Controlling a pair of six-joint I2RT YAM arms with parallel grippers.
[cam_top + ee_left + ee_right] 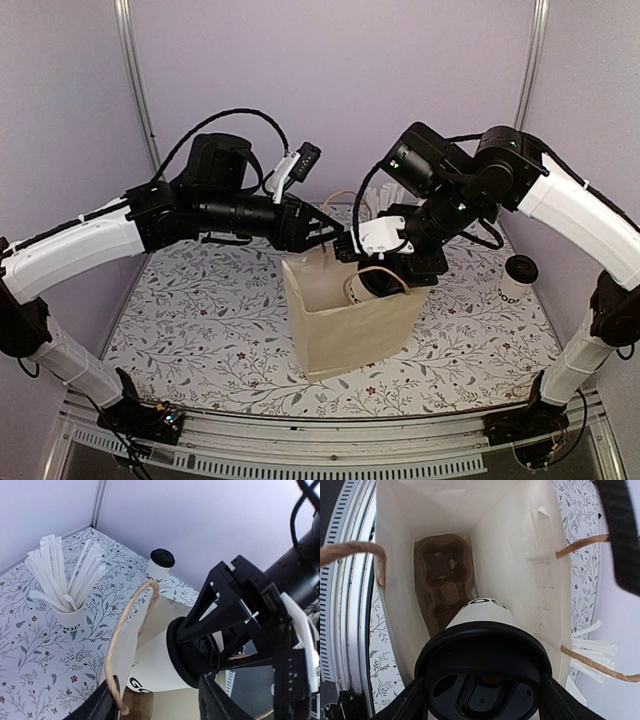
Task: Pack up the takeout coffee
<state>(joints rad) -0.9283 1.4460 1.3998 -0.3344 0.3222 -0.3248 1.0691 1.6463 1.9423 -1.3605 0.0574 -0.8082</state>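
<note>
The takeout coffee (482, 612), a white paper cup with dark lettering and a black lid (482, 675), hangs tilted in the mouth of the cream paper bag (345, 330). My right gripper (482, 695) is shut on it, one finger against each side of the lid. Below the cup, a brown cardboard carrier (442, 575) lies on the bag's floor. My left gripper (160, 705) is open at the bag's back-left rim, and the twine handle (122, 625) rests against its left finger. The same cup (150, 665) shows in the left wrist view.
A second lidded white cup (519, 277) stands on the flowered table at the right. Behind the bag stands a white cup of straws (67, 617). The bag's other twine handle sticks out at its rim. Purple walls close in the back and sides.
</note>
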